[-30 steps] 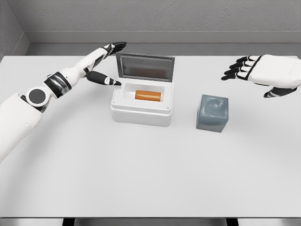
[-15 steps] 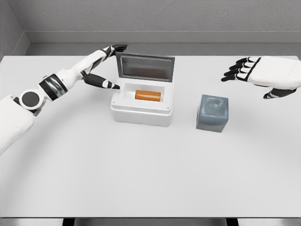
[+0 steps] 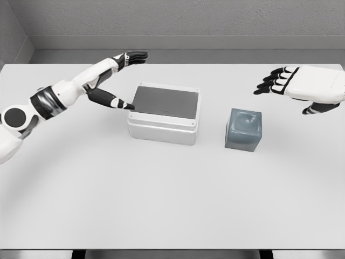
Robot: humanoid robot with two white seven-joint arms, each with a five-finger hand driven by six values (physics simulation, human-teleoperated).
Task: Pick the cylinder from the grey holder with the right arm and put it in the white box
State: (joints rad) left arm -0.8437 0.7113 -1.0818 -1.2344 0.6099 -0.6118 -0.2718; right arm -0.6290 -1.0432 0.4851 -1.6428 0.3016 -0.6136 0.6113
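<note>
The white box [image 3: 161, 127] stands at the table's middle with its grey lid [image 3: 165, 101] lying flat and closed on top. The orange cylinder is hidden from view. To the box's right stands the grey holder [image 3: 243, 129], its top hollow empty. My left hand [image 3: 124, 81] hovers at the box's left rear corner, fingers spread, thumb tip close to the lid's left edge. My right hand [image 3: 280, 83] floats above and right of the holder, fingers stretched out flat and holding nothing.
The white table [image 3: 161, 194] stretches wide in front of the box and holder. A grey wall [image 3: 178, 21] runs behind the table's far edge.
The lid, upright one second ago with the orange cylinder visible inside, now lies shut over the box. My left hand has stayed at the box's left side. The right hand barely moved.
</note>
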